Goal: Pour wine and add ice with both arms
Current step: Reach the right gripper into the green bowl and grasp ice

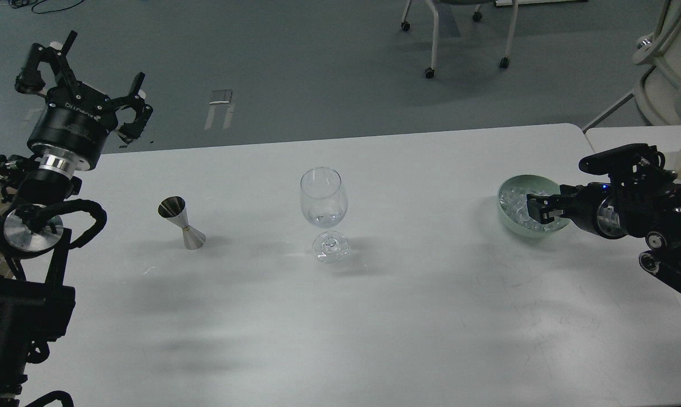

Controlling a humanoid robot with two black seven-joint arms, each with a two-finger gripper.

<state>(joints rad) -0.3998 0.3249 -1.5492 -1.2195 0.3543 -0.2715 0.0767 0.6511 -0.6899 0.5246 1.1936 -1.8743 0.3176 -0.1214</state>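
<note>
A clear wine glass point(323, 198) stands upright mid-table, with a little clear content low in its bowl. A silver jigger point(181, 223) stands to its left. A pale green bowl point(530, 182) at the right holds several clear ice cubes point(512, 204). My right gripper point(538, 208) reaches in from the right and dips into the bowl among the ice. It is small and dark, so I cannot tell its fingers apart or whether it holds a cube. My left gripper point(83, 79) is open and empty, raised above the table's far left corner, well away from the jigger.
The white table point(374, 316) ends just right of the bowl, where a second white table point(629, 135) adjoins. Wheeled chair legs point(465, 39) stand on the floor behind. A white chair point(674, 51) is at the far right.
</note>
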